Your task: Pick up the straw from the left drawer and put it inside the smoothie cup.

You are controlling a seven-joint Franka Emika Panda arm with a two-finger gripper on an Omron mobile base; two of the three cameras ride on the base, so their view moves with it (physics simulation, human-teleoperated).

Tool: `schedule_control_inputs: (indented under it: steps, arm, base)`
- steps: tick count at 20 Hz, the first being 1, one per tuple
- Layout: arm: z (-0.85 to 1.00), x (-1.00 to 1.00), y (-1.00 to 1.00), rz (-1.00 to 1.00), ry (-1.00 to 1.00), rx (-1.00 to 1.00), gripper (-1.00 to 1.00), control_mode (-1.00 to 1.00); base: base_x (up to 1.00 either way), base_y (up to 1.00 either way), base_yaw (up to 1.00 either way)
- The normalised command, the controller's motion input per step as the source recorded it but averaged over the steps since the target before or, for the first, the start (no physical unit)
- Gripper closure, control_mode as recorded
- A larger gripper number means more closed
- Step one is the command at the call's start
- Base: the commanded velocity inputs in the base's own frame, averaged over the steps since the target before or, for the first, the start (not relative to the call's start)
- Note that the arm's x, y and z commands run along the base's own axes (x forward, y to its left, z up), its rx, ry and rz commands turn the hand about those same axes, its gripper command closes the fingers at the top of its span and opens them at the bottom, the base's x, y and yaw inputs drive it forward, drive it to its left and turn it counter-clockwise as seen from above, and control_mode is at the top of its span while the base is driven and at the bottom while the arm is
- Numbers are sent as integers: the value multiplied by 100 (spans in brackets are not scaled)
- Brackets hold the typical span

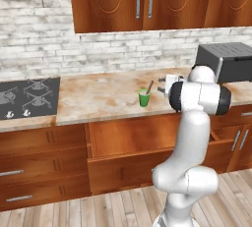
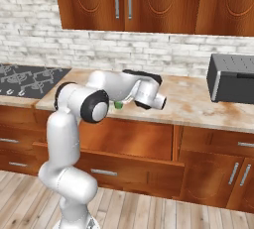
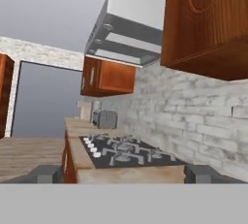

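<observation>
One thin brownish straw in green smoothie cup

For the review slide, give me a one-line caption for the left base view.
Straw stands tilted in the green smoothie cup on the counter, open gripper beside it, left drawer pulled out below.

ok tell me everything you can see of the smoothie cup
The smoothie cup is a small bright green tapered cup, wider at the rim than at the base, plastic by the look of it. It stands upright on the pale mottled counter, above the open left drawer. The straw, a thin brownish stick, rises from it, leaning to the right. The gripper is just to its right with jaws open, apart from it. In the right base view just a green sliver peeks out behind the arm.
</observation>
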Motion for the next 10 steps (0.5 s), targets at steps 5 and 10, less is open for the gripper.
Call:
schedule_control_inputs:
  steps: [5, 10]
  arm:
    - [35, -86, 0, -16, 0, -12, -100, -100]
    - [29, -79, 0, -18, 0, -14, -100, -100]
  base:
    - [0, 0, 0]
    - [0, 0, 0]
